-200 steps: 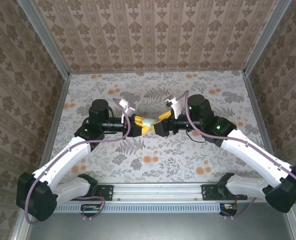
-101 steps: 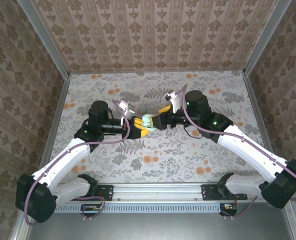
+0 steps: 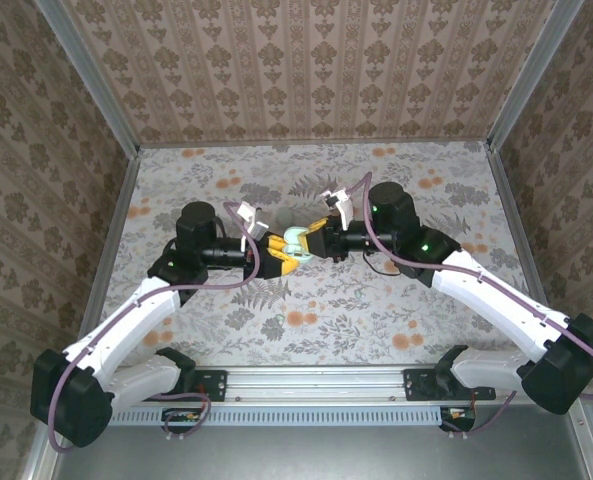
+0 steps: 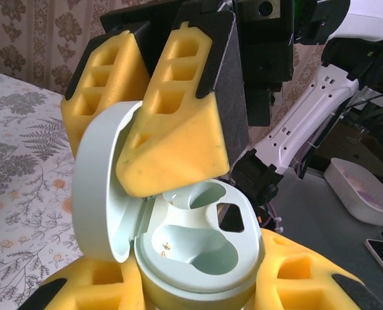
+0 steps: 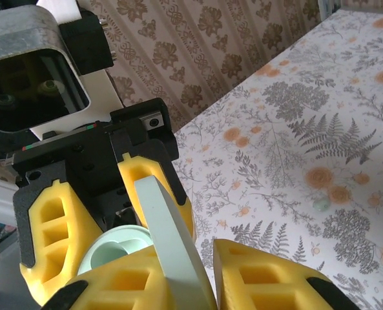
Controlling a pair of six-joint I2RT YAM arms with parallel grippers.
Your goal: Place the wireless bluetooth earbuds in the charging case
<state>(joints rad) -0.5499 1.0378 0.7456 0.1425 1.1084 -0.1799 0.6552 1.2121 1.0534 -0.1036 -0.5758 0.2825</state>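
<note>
Change since a second ago: right gripper [image 3: 306, 240] has slid leftward toward the left gripper [image 3: 281, 257], and its jaws have gone from wide to narrow around the lid [image 4: 104, 187]; the left side has barely shifted.
Table [image 3: 426, 190]: floral-patterned surface, closed in by patterned wall panels [image 3: 306, 70] on three sides.
Right arm [image 3: 496, 300]: white links reach from the near right corner inward to the middle of the table.
Left arm [image 3: 126, 320]: white links reach from the near left corner inward, meeting the right arm nose to nose.
Left gripper: yellow fingers [image 4: 294, 278] sit on either side of the case body; jaws are clamped on it and carry it clear of the table.
Right gripper: yellow fingers [image 4: 172, 139] stand one on each face of the raised lid; jaws are narrow and pinch it.
Charging case [image 4: 201, 248]: mint-green and round, held open over the middle of the table, between the two grippers; two moulded wells face upward.
Lid: hinged at the case's left edge in the left wrist view, standing nearly upright.
Small pale object [image 5: 320, 205]: lies on the table well apart from the grippers; too small to identify.
</note>
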